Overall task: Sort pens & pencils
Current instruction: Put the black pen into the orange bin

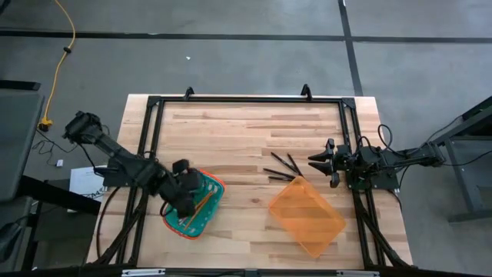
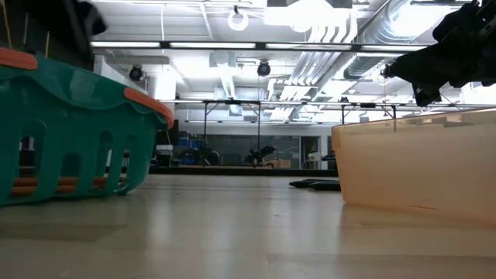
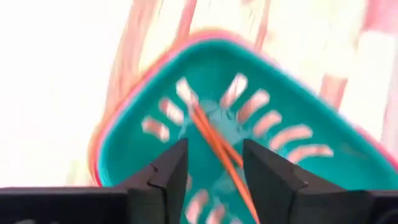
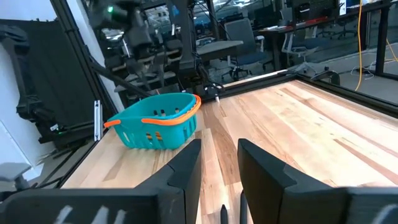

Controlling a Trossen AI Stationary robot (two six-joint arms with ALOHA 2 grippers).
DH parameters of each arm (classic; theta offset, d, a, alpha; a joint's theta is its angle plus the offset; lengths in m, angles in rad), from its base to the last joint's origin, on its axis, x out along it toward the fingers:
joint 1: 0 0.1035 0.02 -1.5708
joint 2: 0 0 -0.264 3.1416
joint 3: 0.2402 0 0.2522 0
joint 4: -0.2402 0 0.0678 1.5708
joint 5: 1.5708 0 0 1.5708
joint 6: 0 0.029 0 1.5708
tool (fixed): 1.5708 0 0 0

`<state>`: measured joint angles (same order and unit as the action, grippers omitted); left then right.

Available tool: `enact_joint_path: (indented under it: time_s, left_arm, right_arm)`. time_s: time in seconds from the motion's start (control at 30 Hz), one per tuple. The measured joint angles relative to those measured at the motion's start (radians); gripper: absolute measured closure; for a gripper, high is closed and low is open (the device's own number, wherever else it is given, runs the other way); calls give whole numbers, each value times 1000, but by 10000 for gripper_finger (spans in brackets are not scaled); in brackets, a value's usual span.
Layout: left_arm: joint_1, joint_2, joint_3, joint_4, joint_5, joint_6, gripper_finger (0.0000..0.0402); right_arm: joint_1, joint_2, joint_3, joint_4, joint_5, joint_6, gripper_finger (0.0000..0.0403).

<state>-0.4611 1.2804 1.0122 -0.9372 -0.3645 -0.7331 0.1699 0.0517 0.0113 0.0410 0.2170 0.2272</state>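
While my empty, parted left gripper (image 3: 214, 171) hovers over the pencils (image 3: 217, 149) in the teal basket (image 1: 211, 209), the pens (image 1: 283, 167) lie unsorted mid-frame by my open right gripper (image 1: 317, 164).

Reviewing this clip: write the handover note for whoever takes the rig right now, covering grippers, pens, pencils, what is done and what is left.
Left gripper: open, above the teal basket, holding nothing.
Right gripper: open, at the table's right side, next to the pens.
Pencils: orange ones lie inside the teal basket; that part looks done.
Pens: dark sticks lying on the table near the orange bin, outside it.
Left: pens still unsorted; the orange bin looks like the likely place for them.
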Motion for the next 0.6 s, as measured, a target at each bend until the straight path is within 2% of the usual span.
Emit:
enact_joint_path:
  time_s: [0.13,0.27,0.37,0.6]
  left_arm:
    - [72,-87,-78,231,-38,196,306]
    - [137,-187,-216,539,-43,368,337]
    - [186,-282,-331,708,-40,437,358]
    - [275,-555,-476,806,-32,426,398]
  right_arm:
    - [0,0,0,0,0,0,306]
    - [0,0,0,0,0,0,306]
    - [0,1,0,0,0,0,306]
    - [0,0,0,0,0,0,306]
